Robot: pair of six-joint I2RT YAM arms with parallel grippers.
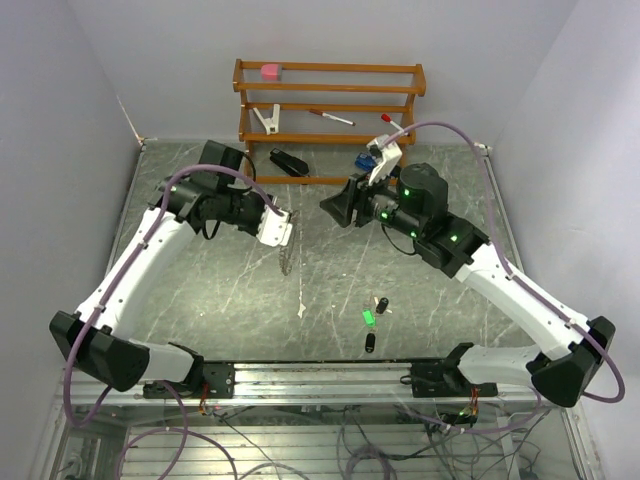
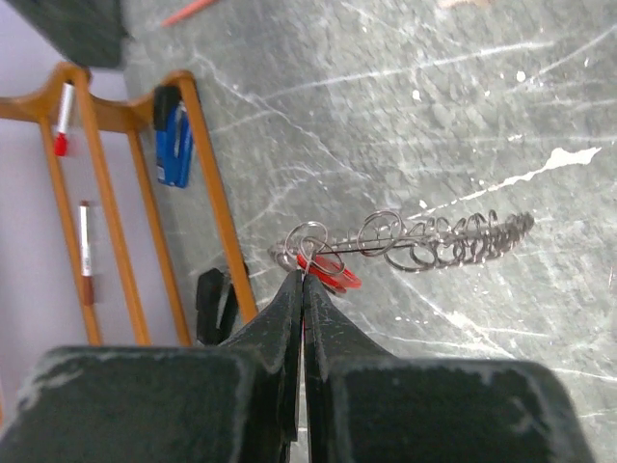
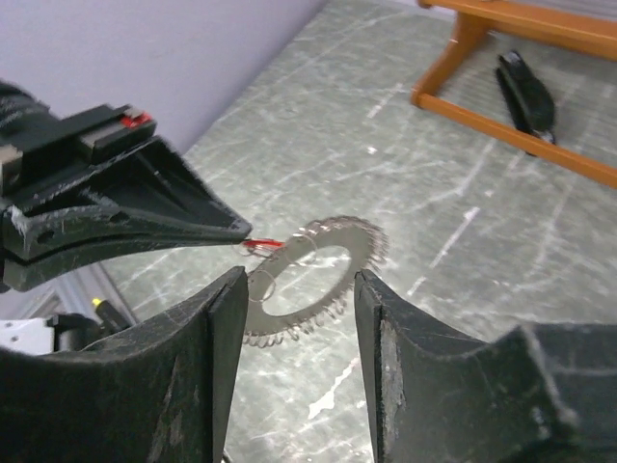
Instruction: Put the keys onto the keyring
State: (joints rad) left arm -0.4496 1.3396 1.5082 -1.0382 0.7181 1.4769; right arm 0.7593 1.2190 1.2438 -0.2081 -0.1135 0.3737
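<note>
- Keys [image 1: 368,317], green and black: lying loose on table [image 1: 230,300], nearer than both grippers.
- Keyring [image 2: 415,241]: dangling from left gripper [image 2: 303,280], tips pressed together on its rim beside red key [image 2: 333,275].
- Right gripper [image 3: 297,289]: spread, facing keyring, not touching.
- Rack [image 1: 330,100]: beyond both.

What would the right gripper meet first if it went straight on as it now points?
Probably the keyring, hanging from the shut left gripper and framed between the open fingers of the right gripper; how far off is unclear.
</note>
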